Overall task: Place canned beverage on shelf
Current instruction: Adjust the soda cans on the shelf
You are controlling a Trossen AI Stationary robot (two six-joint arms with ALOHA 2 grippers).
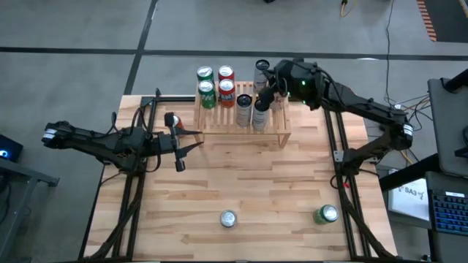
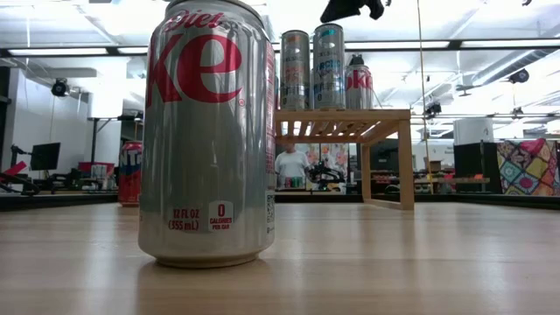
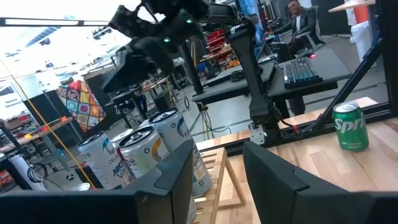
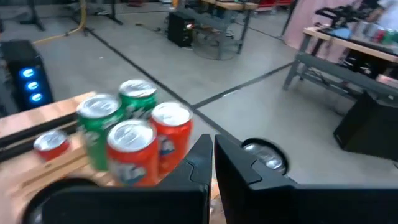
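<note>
Over the shelf's [image 1: 278, 128] right end, the right gripper [image 1: 265, 95] is hanging with its fingers pressed together and empty, right among the tall silver cans [image 1: 251, 113]. Main risk is sitting there: any sideways pull-out is likely clipping a silver can and toppling it off the right edge or into the green and red cans [image 1: 216, 84] packed on the left half. A straight lift first is looking safer. The left gripper [image 1: 184, 146] is waiting over the table [image 1: 241, 183] just left of the shelf, fingers parted and holding nothing, with a red-topped can [image 1: 173, 119] standing close beside it, so a careless swing is risking a knock there too. Cans not yet shelved are standing well apart near the front edge: a Diet Coke can [image 1: 228, 218] at centre and a Sprite can [image 1: 327, 213] toward the right. Open table is lying between them and the shelf, so approach room is looking generous. Free slat space is looking scarce, mostly at the right end, and that is making placement tight.
</note>
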